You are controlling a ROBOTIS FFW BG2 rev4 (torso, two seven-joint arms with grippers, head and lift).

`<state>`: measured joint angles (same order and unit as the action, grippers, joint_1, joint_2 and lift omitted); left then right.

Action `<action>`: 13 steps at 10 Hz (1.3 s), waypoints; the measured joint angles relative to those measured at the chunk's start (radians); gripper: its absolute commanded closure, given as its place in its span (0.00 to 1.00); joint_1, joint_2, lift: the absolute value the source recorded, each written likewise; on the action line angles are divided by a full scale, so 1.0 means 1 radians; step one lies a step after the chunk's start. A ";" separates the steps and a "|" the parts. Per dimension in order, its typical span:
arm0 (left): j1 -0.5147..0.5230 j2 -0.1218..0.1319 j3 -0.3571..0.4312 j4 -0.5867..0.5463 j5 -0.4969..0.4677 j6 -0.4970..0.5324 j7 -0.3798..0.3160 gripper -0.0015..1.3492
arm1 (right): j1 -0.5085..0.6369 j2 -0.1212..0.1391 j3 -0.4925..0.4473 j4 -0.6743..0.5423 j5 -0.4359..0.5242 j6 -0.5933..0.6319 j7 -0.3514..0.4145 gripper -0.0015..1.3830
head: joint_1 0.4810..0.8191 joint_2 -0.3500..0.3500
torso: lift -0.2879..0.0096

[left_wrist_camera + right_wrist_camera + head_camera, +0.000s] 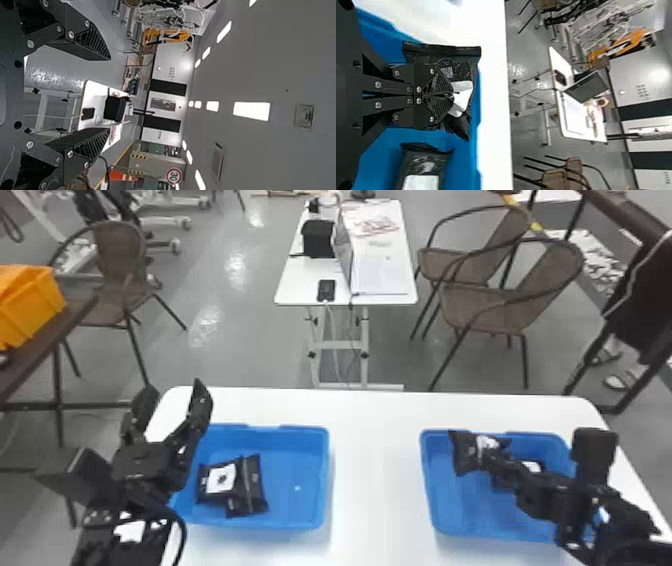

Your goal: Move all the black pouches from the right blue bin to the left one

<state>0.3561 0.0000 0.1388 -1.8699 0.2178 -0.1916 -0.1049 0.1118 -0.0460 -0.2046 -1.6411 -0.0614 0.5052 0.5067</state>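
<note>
Over the right blue bin (450, 510), the right gripper (492, 460) clamps a crinkled pouch (466, 452); another pouch (425, 162) lies inside. Left of that bin: the left bin (300, 470) with black pouches (245, 485), and the left gripper (172, 397), fingers spread.

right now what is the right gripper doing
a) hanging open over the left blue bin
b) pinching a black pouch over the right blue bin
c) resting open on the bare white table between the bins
b, since the right gripper is shut on a black pouch above the right blue bin, with another black pouch lying in that bin.
</note>
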 measured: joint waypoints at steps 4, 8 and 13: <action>-0.010 0.000 -0.015 -0.001 0.003 0.004 0.007 0.31 | -0.141 -0.013 0.141 0.029 -0.134 -0.057 0.066 0.93 | 0.63 0.70 | 1.00; -0.043 0.004 -0.052 -0.038 0.080 0.144 0.007 0.32 | -0.302 -0.028 0.313 0.150 -0.211 -0.118 0.112 0.93 | 0.63 0.79 | 1.00; -0.097 0.066 -0.097 -0.067 0.224 0.300 -0.012 0.31 | -0.379 -0.036 0.422 0.192 -0.304 -0.138 0.128 0.93 | 0.58 0.81 | 1.00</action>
<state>0.2591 0.0662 0.0422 -1.9371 0.4421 0.1086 -0.1170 -0.2672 -0.0819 0.2176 -1.4492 -0.3656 0.3669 0.6349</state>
